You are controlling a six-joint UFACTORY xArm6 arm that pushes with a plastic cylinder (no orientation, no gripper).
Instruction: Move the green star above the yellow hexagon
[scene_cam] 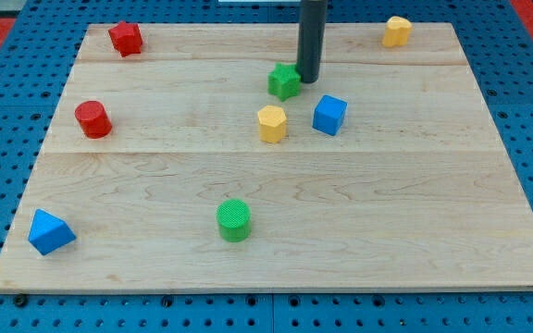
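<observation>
The green star [284,80] lies on the wooden board [433,203], just above the yellow hexagon [271,123] and a little to its right, with a small gap between them. My tip [308,79] stands at the star's right edge, touching it or nearly so. The dark rod rises straight up out of the view's top.
A blue cube [329,115] sits right of the yellow hexagon. A second yellow block [396,31] is at the top right. A red block [126,38] is at the top left, a red cylinder [92,119] at the left, a blue triangular block [49,231] at the bottom left, a green cylinder [234,220] at the bottom middle.
</observation>
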